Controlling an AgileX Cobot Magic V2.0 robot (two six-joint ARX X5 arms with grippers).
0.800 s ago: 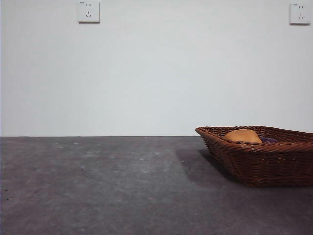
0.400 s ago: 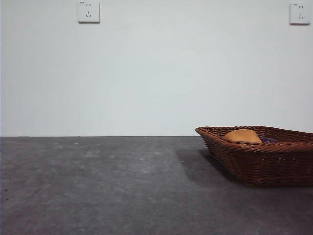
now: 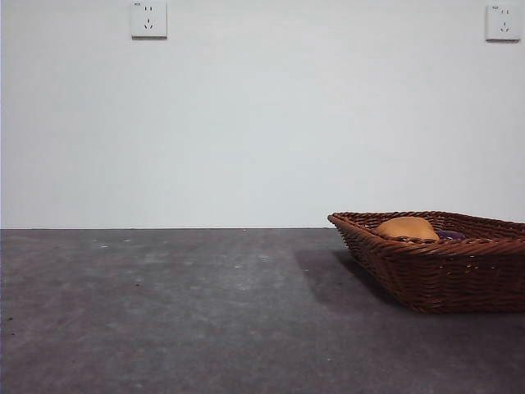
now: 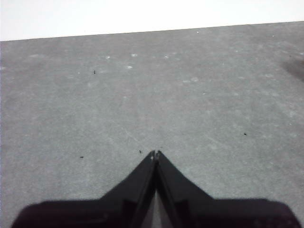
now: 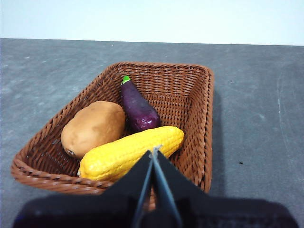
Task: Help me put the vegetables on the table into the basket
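Observation:
The brown wicker basket (image 5: 194, 109) stands on the dark grey table (image 3: 164, 312) at the right of the front view (image 3: 443, 275). In it lie an orange-brown potato (image 5: 92, 127), a dark purple eggplant (image 5: 137, 110) with a green stem, and a bumpy yellow corn-like piece (image 5: 130, 153). In the front view only the potato's top (image 3: 408, 227) and a bit of purple (image 3: 449, 235) show above the rim. My right gripper (image 5: 153, 153) is shut and empty, above the basket's near side. My left gripper (image 4: 155, 154) is shut and empty over bare table.
A white wall stands behind the table with two sockets, one (image 3: 148, 19) at the upper left and one (image 3: 503, 22) at the upper right. The basket's shadow (image 3: 328, 279) lies on the table to its left.

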